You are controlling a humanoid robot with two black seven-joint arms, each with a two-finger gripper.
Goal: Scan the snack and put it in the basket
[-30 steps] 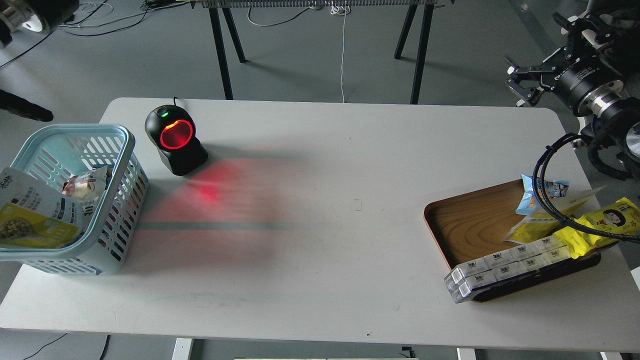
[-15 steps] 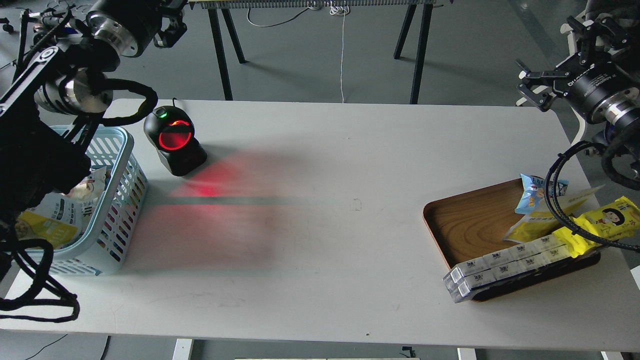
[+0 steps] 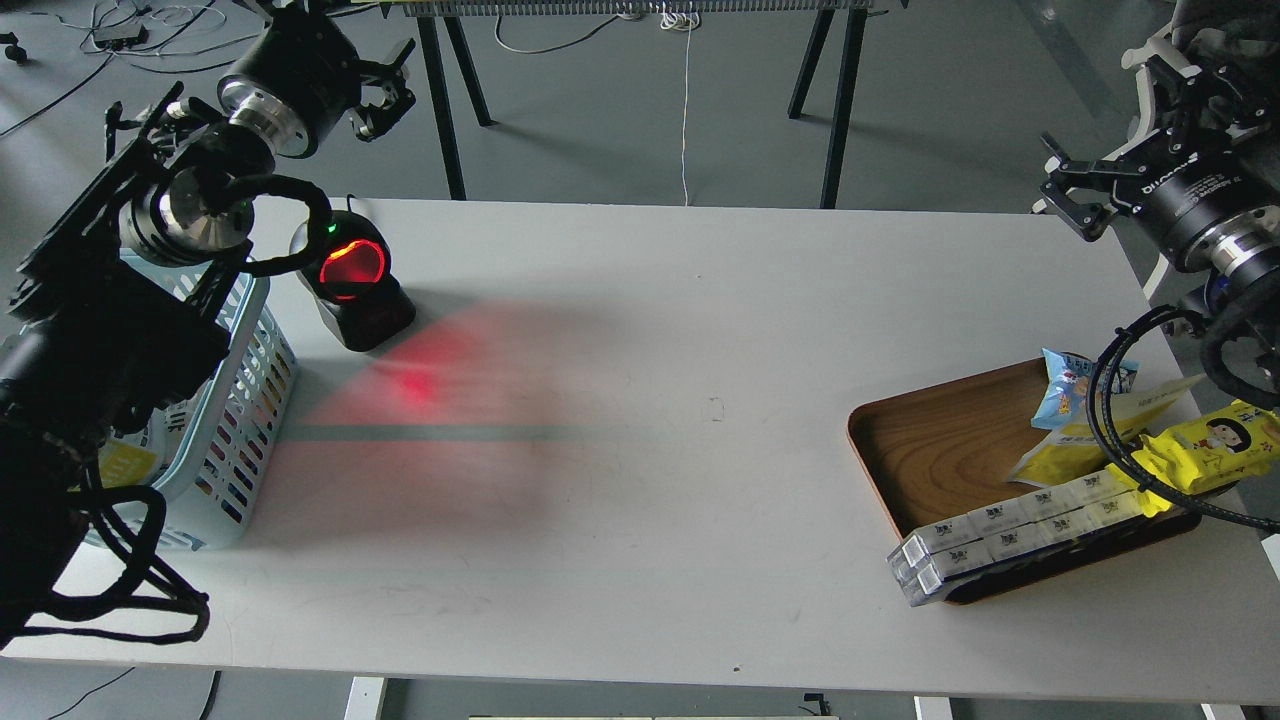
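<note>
The light blue basket (image 3: 243, 420) stands at the table's left edge. My left arm crosses over it and hides most of its inside. Only a sliver of the yellow and white snack pouch (image 3: 122, 462) shows in the basket beside the arm. My left gripper (image 3: 388, 88) is raised beyond the table's far left edge, above the scanner, open and empty. My right gripper (image 3: 1066, 188) hovers at the table's far right corner, open and empty.
A black scanner (image 3: 352, 280) with a red glowing window stands right of the basket and casts red light on the table. A brown wooden tray (image 3: 935, 450) at the right holds a blue packet (image 3: 1068, 388), a yellow-white pouch (image 3: 1062, 458), a bright yellow packet (image 3: 1205, 445) and white boxes (image 3: 1010, 530).
My left arm has swung into view over the basket, its gripper coming down and to the right, covering most of the pouch. My right gripper has shifted slightly right.
</note>
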